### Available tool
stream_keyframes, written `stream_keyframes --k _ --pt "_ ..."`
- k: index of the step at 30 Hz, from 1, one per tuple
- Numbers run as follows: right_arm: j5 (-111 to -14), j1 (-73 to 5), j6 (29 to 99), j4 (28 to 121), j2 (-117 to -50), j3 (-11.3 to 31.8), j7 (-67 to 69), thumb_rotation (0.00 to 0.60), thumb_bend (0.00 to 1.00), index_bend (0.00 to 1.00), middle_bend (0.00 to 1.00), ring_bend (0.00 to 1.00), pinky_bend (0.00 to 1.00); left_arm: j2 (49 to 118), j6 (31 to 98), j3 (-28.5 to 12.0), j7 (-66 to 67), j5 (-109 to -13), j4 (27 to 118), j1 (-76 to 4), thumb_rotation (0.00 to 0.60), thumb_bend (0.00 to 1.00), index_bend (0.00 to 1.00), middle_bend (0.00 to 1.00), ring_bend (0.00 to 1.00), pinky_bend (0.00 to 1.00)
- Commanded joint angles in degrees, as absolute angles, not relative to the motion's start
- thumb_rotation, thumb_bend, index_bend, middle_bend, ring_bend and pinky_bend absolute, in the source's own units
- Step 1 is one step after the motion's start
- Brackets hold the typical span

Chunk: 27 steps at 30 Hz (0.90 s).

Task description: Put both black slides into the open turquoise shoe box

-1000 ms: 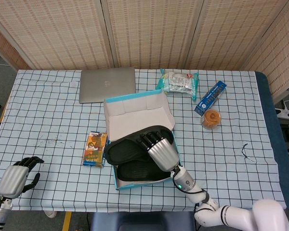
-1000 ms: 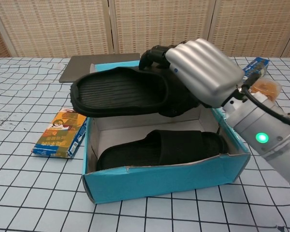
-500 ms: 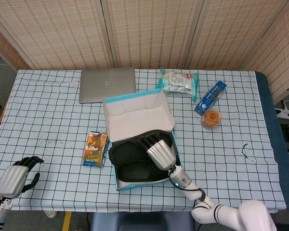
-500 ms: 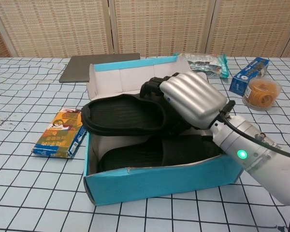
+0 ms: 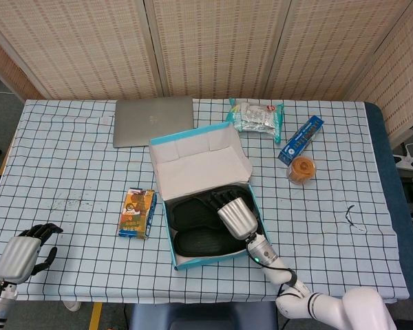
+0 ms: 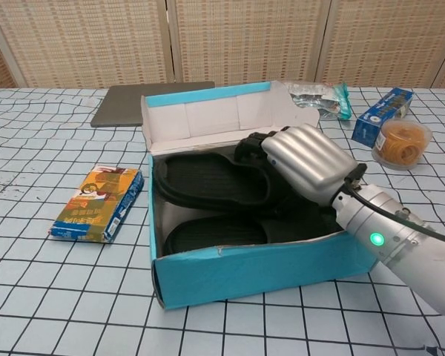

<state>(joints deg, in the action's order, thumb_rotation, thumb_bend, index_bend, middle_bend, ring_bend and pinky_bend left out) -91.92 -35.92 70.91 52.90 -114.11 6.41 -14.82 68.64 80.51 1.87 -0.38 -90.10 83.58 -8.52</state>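
Both slides (image 6: pixel 208 182) lie boxed, right hand (image 6: pixel 308 163) gripping one.

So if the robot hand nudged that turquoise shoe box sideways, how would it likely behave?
The turquoise shoe box looks like thin cardboard, so its walls would probably flex. It would likely slide across the checked tablecloth rather than tip, since both black slides weigh it down. The open lid may wobble.
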Motion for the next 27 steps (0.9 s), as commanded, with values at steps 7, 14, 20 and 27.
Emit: stream_keyframes --k 7,14,20,27 --pt "-90.1 -35.9 67.7 58.8 -110.4 5.9 -14.6 0.600 0.06 0.49 0.53 0.41 0.52 68.6 80.5 1.9 -0.6 -90.1 83.7 -8.5 0.600 0.47 0.31 0.28 0.27 0.42" --pt "-90.5 -36.1 67.8 66.9 -105.4 5.9 -9.9 0.600 0.05 0.20 0.24 0.05 0.15 68.7 80.3 1.9 -0.5 -89.9 83.7 -8.5 0.600 0.47 0.31 0.28 0.27 0.42" --pt "-91.4 -35.7 69.2 74.9 -100.0 6.0 -7.8 0.600 0.05 0.11 0.12 0.00 0.08 68.7 80.1 1.9 -0.2 -89.9 83.7 -8.6 0.600 0.47 0.31 0.28 0.27 0.42" --pt "-90.5 -35.3 68.9 81.3 -95.1 6.5 -7.7 0.600 0.05 0.03 0.06 0.00 0.05 68.9 79.7 1.9 0.0 -89.5 83.6 -8.6 0.600 0.47 0.31 0.28 0.27 0.41"
